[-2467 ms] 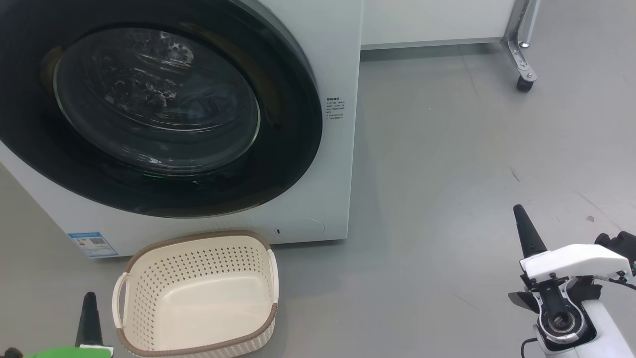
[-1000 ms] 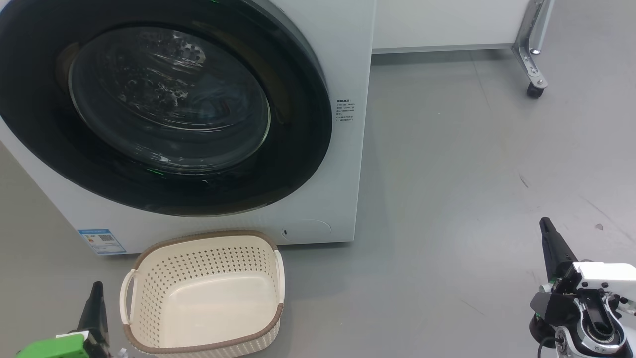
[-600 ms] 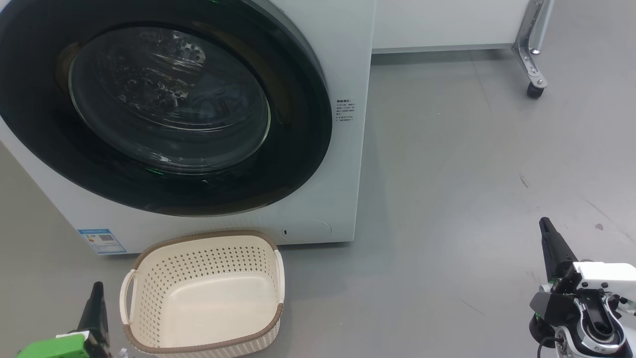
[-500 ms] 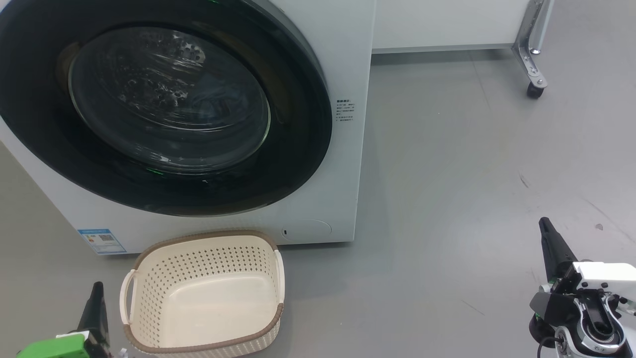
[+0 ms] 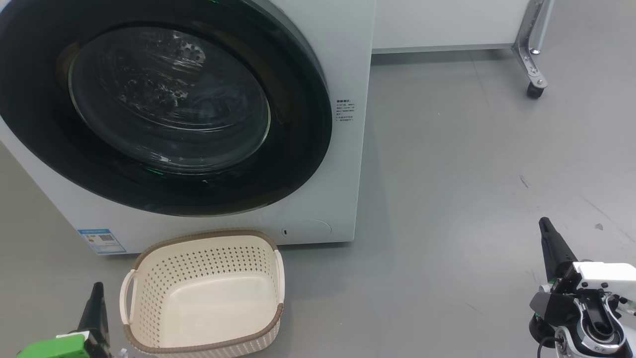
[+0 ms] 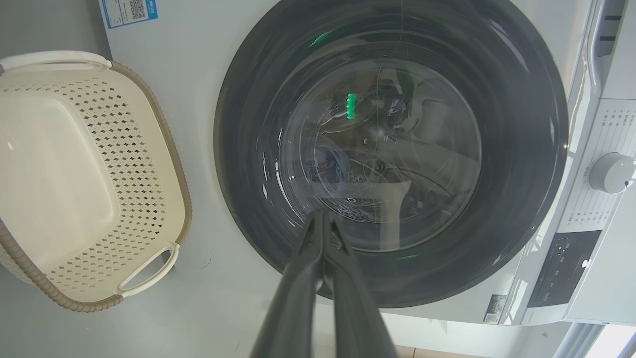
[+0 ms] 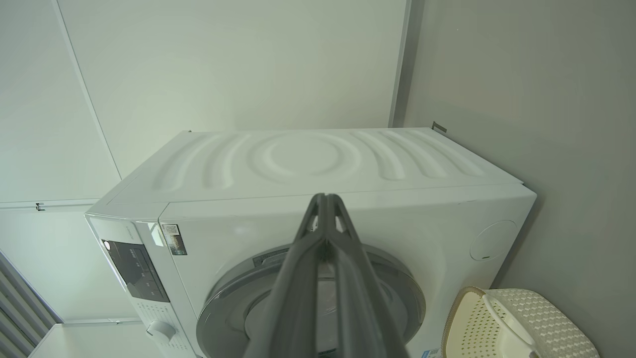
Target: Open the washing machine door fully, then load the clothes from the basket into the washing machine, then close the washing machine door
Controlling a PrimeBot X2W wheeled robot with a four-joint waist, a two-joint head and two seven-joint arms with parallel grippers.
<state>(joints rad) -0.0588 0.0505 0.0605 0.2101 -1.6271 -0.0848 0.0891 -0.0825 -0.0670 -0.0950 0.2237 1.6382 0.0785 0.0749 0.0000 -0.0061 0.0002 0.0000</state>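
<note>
While the big white front-loading washing machine (image 5: 323,199) stands with its round door (image 5: 298,149) of glossy black rim and bulging glass shut against its front, the small oval cream perforated basket (image 5: 203,233) with a brown woven-look rim sits just before it on the grey floor (image 5: 447,174), its bottom bare. From the head, the left gripper (image 5: 96,293) rises just beside the basket's handle. The right gripper (image 5: 546,228) stands well apart at the lower right. Both pairs of jaws are pressed together, pinching nothing. Looking along the left gripper (image 6: 320,216), the wrist camera adds bluish clothes (image 6: 330,158) dim behind the glass, plus a white dial (image 6: 613,171). The right wrist view gives the machine's ribbed top (image 7: 308,159).
</note>
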